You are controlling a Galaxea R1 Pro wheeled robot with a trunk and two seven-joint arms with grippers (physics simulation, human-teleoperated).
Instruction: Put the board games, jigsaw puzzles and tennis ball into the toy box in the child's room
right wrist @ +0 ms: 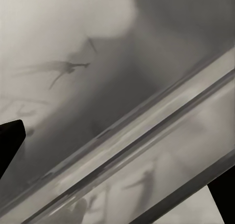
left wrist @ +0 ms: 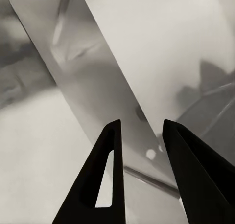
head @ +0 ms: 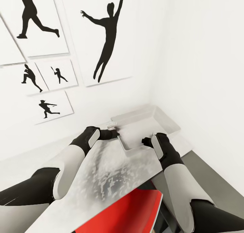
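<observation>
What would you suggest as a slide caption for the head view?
Both arms reach to the near rim of the grey toy box on the table, beneath silhouette sports pictures.

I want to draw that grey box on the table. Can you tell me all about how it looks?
The toy box is a wide, shallow, light-grey tray with sloping sides and a rounded rim; it looks like smooth plastic. What can be seen of its inside holds no toys. It sits flat on the pale table, in the corner by the white walls. The left tool is at its near left rim and the right tool at its near right rim, though whether they actually grip it is hard to tell.
</observation>
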